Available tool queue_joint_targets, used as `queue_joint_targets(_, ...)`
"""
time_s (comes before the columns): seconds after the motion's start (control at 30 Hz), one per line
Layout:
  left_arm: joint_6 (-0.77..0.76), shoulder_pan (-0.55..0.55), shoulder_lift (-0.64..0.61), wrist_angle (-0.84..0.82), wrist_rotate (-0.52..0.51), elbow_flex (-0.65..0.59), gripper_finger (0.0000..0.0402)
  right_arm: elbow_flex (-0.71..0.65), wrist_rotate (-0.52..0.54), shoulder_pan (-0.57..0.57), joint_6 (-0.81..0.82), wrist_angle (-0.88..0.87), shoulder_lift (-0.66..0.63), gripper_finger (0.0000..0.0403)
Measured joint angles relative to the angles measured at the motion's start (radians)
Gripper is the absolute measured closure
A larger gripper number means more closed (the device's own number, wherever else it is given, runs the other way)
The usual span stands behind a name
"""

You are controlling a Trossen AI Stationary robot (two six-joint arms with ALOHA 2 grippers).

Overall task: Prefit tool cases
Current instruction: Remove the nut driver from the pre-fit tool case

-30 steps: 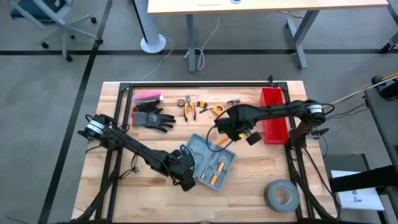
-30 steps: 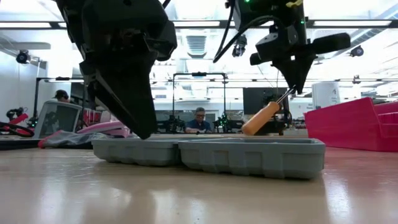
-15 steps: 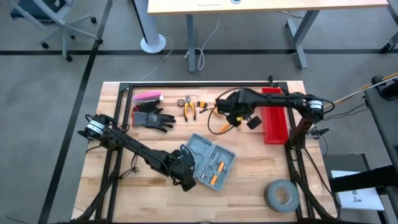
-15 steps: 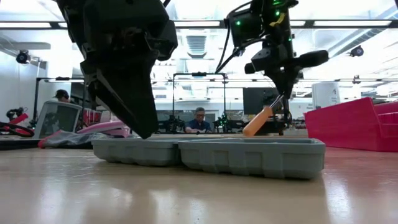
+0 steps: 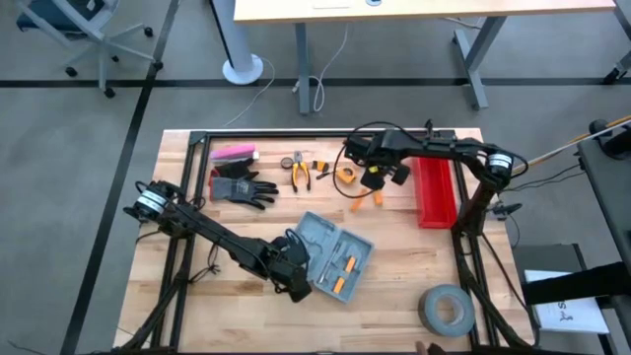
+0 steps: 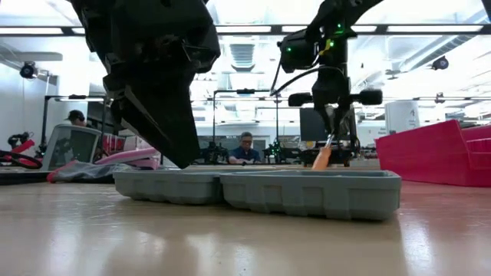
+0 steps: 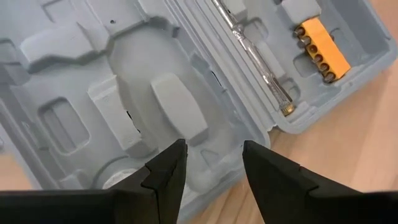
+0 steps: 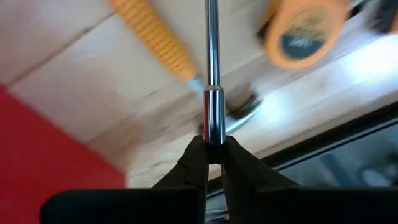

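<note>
Flat grey-blue plastic tool case (image 5: 333,256) lies open near the desk's (image 5: 394,296) front, orange bit holder (image 7: 319,41) and slim steel driver (image 7: 255,56) slotted inside. Left pincer (image 7: 211,163) hovers spread over its empty half. Right pincer (image 8: 211,155) clenched on an orange-handled screwdriver's (image 5: 359,203) steel shaft beside the red bin (image 5: 434,182).

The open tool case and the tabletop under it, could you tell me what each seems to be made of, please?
Tool case: seemingly moulded plastic, matte grey-blue, judging by the rounded corners and formed tool recesses.
Tabletop: apparently wood, light with a slight sheen; plank seams and grain show from above.
</note>
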Motion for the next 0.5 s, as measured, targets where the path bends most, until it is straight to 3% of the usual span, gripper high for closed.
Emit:
queue_joint_targets(0.2, -0.028, 0.002, 0.000, 0.025, 0.000, 0.000, 0.0237, -0.045, -0.006, -0.009, -0.213, 0.103, 0.044, 0.0394)
queue_joint_targets(0.5, -0.071, 0.002, 0.000, 0.040, 0.001, 0.000, 0.0237, -0.030, 0.054, -0.024, -0.235, 0.270, 0.192, 0.0394)
